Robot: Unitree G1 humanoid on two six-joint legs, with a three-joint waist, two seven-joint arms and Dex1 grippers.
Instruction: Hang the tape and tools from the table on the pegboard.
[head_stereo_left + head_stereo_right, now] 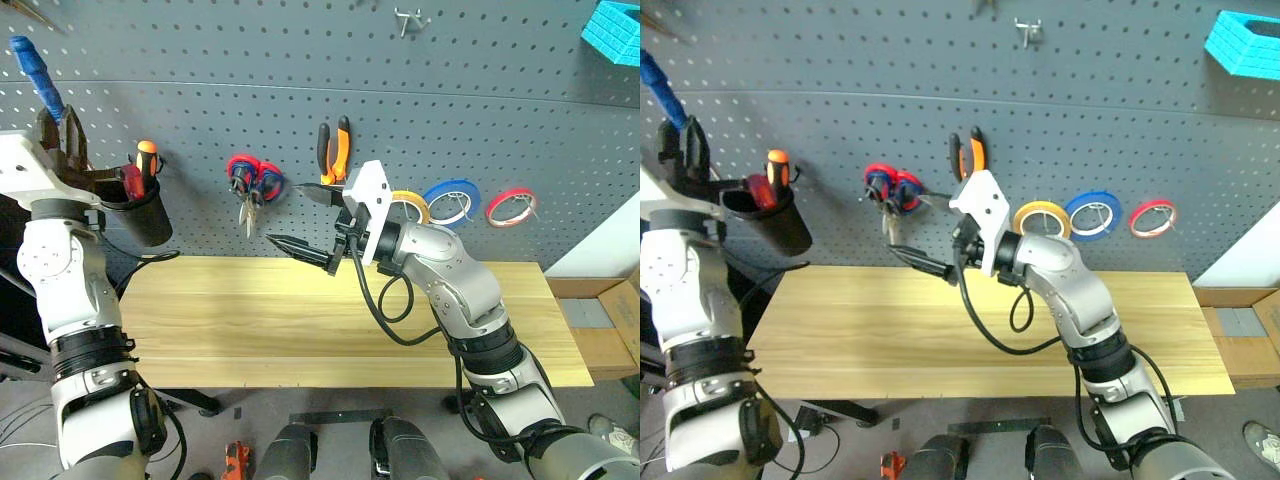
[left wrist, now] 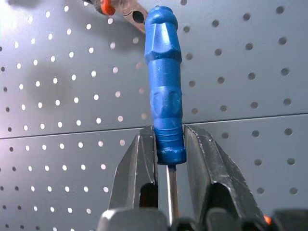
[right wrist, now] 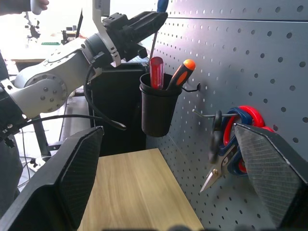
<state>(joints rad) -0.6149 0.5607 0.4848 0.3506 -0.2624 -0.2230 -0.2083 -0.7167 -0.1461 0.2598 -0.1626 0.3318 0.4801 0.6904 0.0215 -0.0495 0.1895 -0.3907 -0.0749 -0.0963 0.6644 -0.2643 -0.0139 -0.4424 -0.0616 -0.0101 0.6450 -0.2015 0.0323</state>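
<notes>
My left gripper is shut on the blue-handled screwdriver, handle up, at the far left of the dark grey pegboard. Its thin shaft points down over a black cup hooked on the board. My right gripper stands open and empty above the middle of the wooden table, fingers pointing left. Orange-and-black pliers hang on the board just behind it. The yellow tape hangs on a hook, partly covered by my right wrist.
The cup holds an orange-handled screwdriver and a red-handled one. Red-and-blue scissors hang mid-board. A blue ring and a red ring hang right of the tape. A cyan bin sits top right, a cardboard box beside the table.
</notes>
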